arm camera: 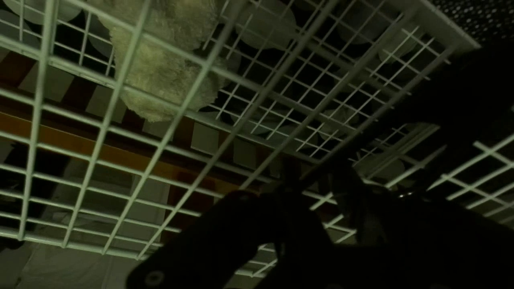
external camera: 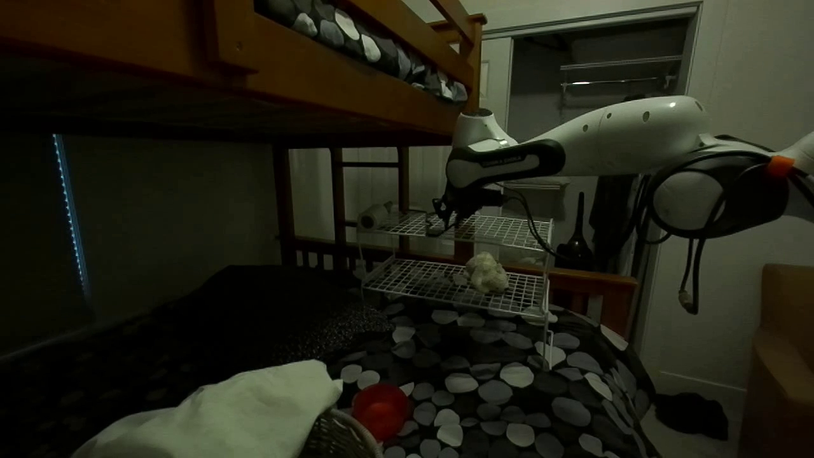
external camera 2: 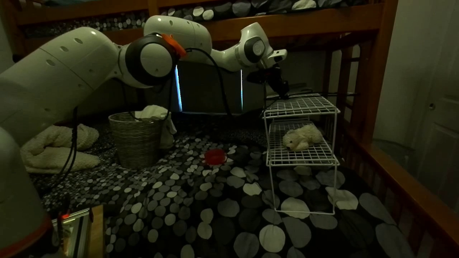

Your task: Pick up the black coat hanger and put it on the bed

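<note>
Wrist view: the black hanger [arm camera: 381,128] lies at the tips of the claw [arm camera: 315,186].

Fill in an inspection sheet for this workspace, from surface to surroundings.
Surface: bed, dotted cover, rack standing on it.
Job's things: hanger, seemingly the thin dark bar at the rack's top, not on the bed yet.
Clutter: toy on the rack's lower shelf; on the bed, a bowl, a blanket and a basket with cloth over its rim.
End effector: at the rack's top, by the hanger; too dark to tell whether it grips.
Cables: hanging loosely below the arm.
Surroundings: upper bunk above the bed; closet open; dim light.
</note>
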`<state>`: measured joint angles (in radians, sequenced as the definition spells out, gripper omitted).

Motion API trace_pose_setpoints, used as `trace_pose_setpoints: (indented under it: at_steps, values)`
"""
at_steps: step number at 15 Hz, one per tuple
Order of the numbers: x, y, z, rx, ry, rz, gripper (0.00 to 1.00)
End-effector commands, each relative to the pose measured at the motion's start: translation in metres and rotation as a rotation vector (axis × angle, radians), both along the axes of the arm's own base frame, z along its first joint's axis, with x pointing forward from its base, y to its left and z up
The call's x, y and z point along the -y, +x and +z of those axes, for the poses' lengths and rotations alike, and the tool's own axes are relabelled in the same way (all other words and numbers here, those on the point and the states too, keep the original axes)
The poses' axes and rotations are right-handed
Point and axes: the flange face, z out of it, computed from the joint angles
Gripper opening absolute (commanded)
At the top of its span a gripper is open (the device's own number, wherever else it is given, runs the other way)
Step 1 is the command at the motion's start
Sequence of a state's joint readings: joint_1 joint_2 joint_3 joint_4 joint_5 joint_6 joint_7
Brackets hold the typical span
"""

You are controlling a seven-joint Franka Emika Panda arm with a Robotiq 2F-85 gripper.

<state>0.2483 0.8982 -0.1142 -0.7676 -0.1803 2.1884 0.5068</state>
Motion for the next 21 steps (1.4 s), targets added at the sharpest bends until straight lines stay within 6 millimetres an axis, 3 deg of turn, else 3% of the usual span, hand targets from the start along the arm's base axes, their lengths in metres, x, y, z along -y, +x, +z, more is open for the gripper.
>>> trace_pose_setpoints:
  at_steps: [1, 5, 15, 21]
  values:
    - [-0.007, 0.001, -0.007, -0.030, -0.062, 0.011, 0.01]
    - [-0.006, -0.002, 0.005, -0.031, -0.063, 0.002, 0.03]
    - [0.029, -0.016, 0.094, 0.109, 0.305, -0.238, 0.03]
    - [0.006, -0.027, 0.123, 0.172, 0.427, -0.116, 0.03]
